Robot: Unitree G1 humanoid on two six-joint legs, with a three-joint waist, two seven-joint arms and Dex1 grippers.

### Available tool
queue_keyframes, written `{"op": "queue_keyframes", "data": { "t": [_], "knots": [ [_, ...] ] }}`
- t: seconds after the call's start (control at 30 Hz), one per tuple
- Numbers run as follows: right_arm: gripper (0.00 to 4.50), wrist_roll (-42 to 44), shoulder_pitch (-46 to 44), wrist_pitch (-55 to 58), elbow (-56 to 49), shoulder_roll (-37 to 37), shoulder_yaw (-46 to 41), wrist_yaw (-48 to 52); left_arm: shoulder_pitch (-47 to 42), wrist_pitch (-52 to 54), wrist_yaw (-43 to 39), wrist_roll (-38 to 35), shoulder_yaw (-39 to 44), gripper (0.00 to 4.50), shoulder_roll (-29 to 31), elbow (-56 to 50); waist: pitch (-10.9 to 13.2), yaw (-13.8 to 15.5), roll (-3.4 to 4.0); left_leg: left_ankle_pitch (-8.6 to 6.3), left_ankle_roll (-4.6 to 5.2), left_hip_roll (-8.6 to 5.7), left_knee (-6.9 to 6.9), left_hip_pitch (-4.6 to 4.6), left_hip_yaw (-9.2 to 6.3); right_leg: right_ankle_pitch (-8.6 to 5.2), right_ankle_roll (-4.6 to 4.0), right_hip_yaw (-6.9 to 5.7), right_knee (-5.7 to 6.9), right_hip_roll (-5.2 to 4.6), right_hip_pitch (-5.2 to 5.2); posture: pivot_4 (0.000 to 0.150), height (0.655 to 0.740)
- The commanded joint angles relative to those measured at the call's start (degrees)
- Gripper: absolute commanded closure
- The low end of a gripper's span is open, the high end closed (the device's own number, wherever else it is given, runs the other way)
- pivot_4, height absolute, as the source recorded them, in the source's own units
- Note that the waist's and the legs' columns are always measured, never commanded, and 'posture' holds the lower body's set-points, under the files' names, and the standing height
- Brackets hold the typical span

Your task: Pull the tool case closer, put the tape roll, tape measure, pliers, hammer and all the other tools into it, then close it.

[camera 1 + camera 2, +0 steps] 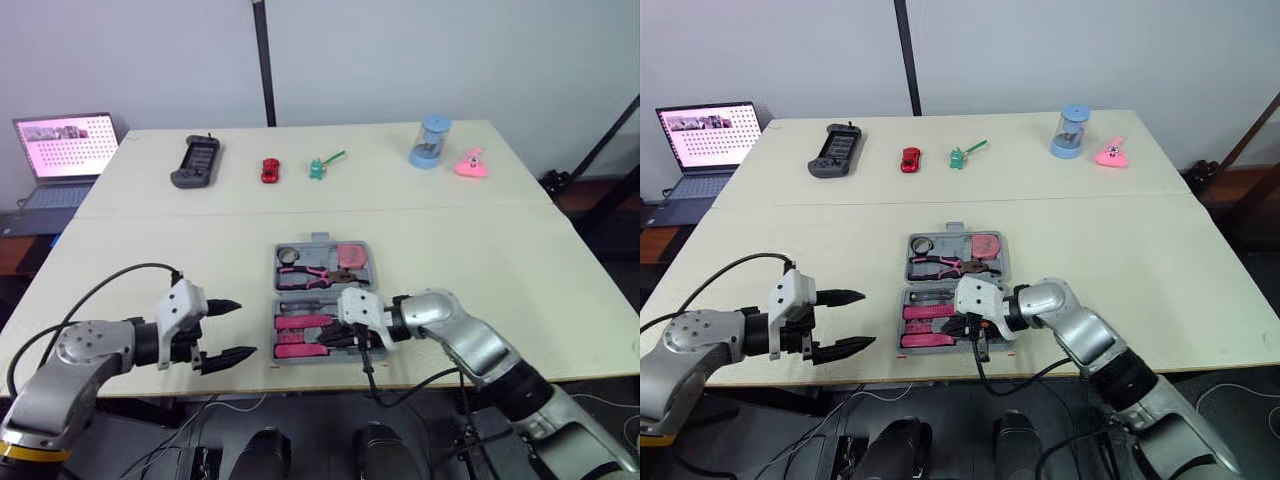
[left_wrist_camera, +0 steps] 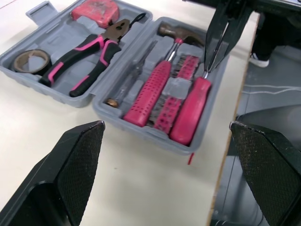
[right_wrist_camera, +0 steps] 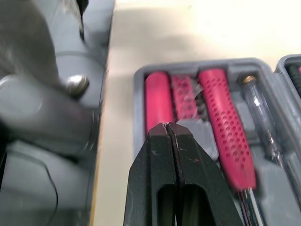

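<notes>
Head stereo pair: set high, facing fwd and down over table (image 1: pixel 480 260); same scene in both. L wrist cam: low, near, facing open tool case (image 1: pixel 318 240) from robot's left. R wrist cam: very close over case's near half. Shared by all views: the case.

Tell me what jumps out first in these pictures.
An open grey tool case sits at the near edge of the table, packed with pink-handled tools. The right gripper, shut, hovers over its near half, while the left gripper hangs open beside it on the robot's left.
</notes>
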Motion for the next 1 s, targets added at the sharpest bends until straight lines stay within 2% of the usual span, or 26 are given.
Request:
{"op": "queue_keyframes", "data": {
  "t": [0.03,0.2,0.3,0.47,0.57,0.67,0.77,0.97,1.0],
  "knots": [
    [4.47,-0.8,-0.7,-0.9,0.9,1.5,-0.4,0.9,-1.3,-1.6,-0.7,0.9,0.2,0.0,0.9,0.8,0.0,0.0,0.0,0.0,0.0,0.0,0.0,0.0,0.0,0.0,0.0,0.0,0.0,0.0,0.0,0.15,0.6741],
    [4.47,-5.2,1.7,-3.6,7.8,2.5,2.7,1.4,-2.0,-3.1,-1.1,2.3,-0.2,0.0,1.1,2.4,0.0,0.1,-0.01,0.0,0.0,-0.01,0.0,0.0,0.0,0.0,0.0,0.0,0.0,-0.01,0.0,0.15,0.6741],
    [4.47,-6.2,2.0,-5.5,12.0,3.8,1.6,0.4,-2.0,-4.3,-1.1,3.5,-0.7,0.0,1.1,3.1,0.0,0.0,-0.01,0.0,0.0,-0.02,0.01,0.05,0.02,0.0,0.0,0.01,0.0,-0.01,0.04,0.15,0.6741],
    [4.47,1.1,2.1,-2.8,6.0,5.9,-4.1,2.4,-1.7,-4.8,-1.9,3.1,-0.6,0.0,0.5,3.8,0.0,-0.1,-0.01,0.0,0.0,0.01,0.0,0.09,0.0,0.0,0.0,0.01,0.03,0.03,0.06,0.15,0.6741],
    [4.47,5.5,2.0,-0.8,-0.1,4.1,-9.1,3.4,-2.1,-5.4,-1.9,3.3,-0.6,0.0,0.1,5.3,0.0,-0.1,0.02,0.0,0.0,0.0,0.01,0.05,0.0,0.0,0.0,0.02,0.03,-0.01,0.03,0.15,0.6741],
    [4.47,5.2,1.4,-0.1,-1.6,1.4,-11.7,3.5,-3.2,-5.4,-1.5,3.7,-0.8,0.0,-0.4,7.2,0.0,0.3,0.01,0.0,0.0,-0.01,0.02,0.05,-0.01,0.01,0.01,0.01,0.03,-0.02,0.05,0.15,0.6741],
    [4.47,1.6,-1.8,-1.5,3.4,-4.9,-15.0,3.5,-6.5,-5.3,0.9,5.8,-2.1,0.0,-2.1,12.2,0.0,1.1,0.02,0.0,0.0,-0.06,0.03,0.05,0.02,0.01,0.01,0.01,0.02,-0.05,0.06,0.15,0.6741],
    [4.47,-8.8,-8.7,-9.6,19.3,-11.8,-13.1,2.1,-13.4,-9.8,1.4,11.0,-6.0,0.0,-4.2,24.0,0.0,1.2,0.0,0.0,0.0,-0.1,0.03,0.05,0.15,0.01,0.01,-0.01,0.04,-0.02,0.03,0.15,0.6741],
    [4.49,-10.4,-9.6,-11.4,22.2,-11.8,-12.6,1.5,-14.7,-12.7,0.9,12.3,-6.7,0.26,-4.7,26.4,0.0,1.2,-0.01,0.0,0.0,-0.09,0.03,0.05,0.2,0.01,0.01,-0.02,0.04,-0.01,0.03,0.15,0.6741]
  ]
}}
